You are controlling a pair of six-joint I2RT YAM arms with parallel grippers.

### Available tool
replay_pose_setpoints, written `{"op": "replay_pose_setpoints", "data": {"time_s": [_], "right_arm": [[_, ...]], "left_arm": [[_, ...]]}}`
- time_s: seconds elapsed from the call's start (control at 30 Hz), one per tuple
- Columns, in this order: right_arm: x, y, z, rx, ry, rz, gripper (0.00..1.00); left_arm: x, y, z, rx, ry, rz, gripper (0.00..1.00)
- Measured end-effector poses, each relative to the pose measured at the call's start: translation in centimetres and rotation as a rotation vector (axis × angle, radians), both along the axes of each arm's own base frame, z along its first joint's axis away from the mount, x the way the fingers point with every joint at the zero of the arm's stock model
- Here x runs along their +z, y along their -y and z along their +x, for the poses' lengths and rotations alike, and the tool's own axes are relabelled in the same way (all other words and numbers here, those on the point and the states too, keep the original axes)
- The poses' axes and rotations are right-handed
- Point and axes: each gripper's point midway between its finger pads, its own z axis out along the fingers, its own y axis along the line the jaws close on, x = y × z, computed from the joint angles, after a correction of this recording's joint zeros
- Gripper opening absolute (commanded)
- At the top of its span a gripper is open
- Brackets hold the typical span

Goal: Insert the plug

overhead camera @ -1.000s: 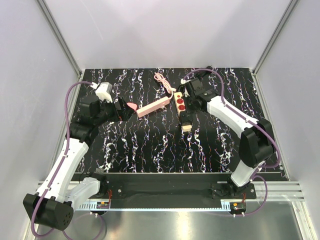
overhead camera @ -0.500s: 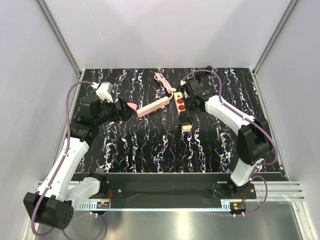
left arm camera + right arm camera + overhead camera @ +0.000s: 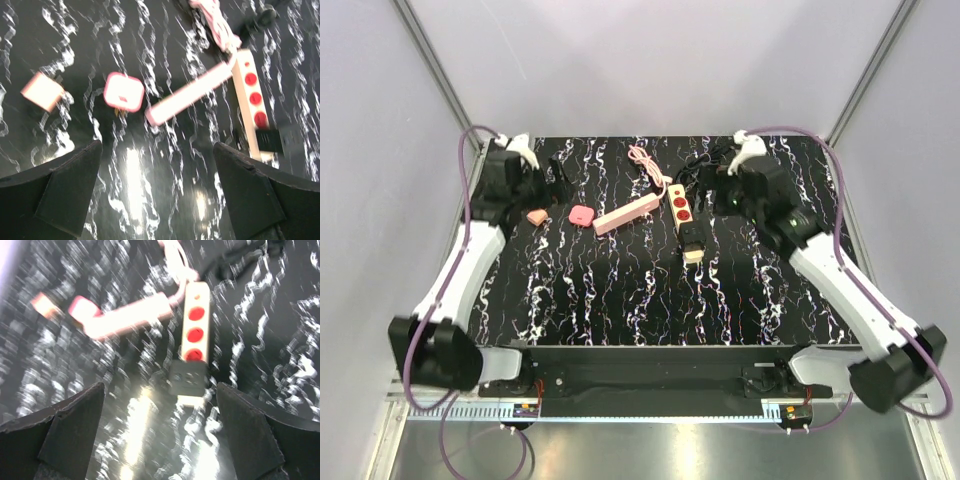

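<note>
A black plug (image 3: 692, 238) sits in the near-end socket of the cream power strip (image 3: 678, 205), which shows three free red sockets. The right wrist view has the same black plug (image 3: 187, 377) and cream power strip (image 3: 196, 315) ahead of my right gripper (image 3: 160, 440), which is open and empty. In the top view my right gripper (image 3: 708, 183) hovers just right of the strip's back end. My left gripper (image 3: 556, 172) is open and empty at the back left; from the left wrist view the left gripper (image 3: 157, 200) looks down on the pink charger, the peach cube and the pink power bar.
A pink power bar (image 3: 626, 214) lies slantwise left of the cream strip, its pink cord (image 3: 646, 163) coiled behind. A pink charger (image 3: 582, 214) and a small peach cube (image 3: 536, 215) lie near the left gripper. A black cable (image 3: 712, 158) runs at the back.
The right gripper opened and lifted back from the cream strip, leaving the black plug in it. The left arm swung back to the rear left, away from the pink charger.
</note>
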Motion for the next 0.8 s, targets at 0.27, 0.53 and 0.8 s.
{"op": "replay_pose_setpoints", "data": {"time_s": [0.27,0.53,0.8], "right_arm": [[-1.8,-1.7,-3.0,0.122,0.055,0.167,1.0],[-2.3,-2.6,-3.2,0.17,0.062,0.188,1.0],[-3.1,-3.7,-3.8,0.233,0.026,0.204,1.0]], "left_arm": [[-5.1,-0.3,7.5,0.015,-0.133,0.086,0.89],[-13.6,-0.9,11.5,-0.041,-0.333,0.217,0.83],[-16.5,-1.0,12.5,-0.111,-0.414,0.324,0.91]]}}
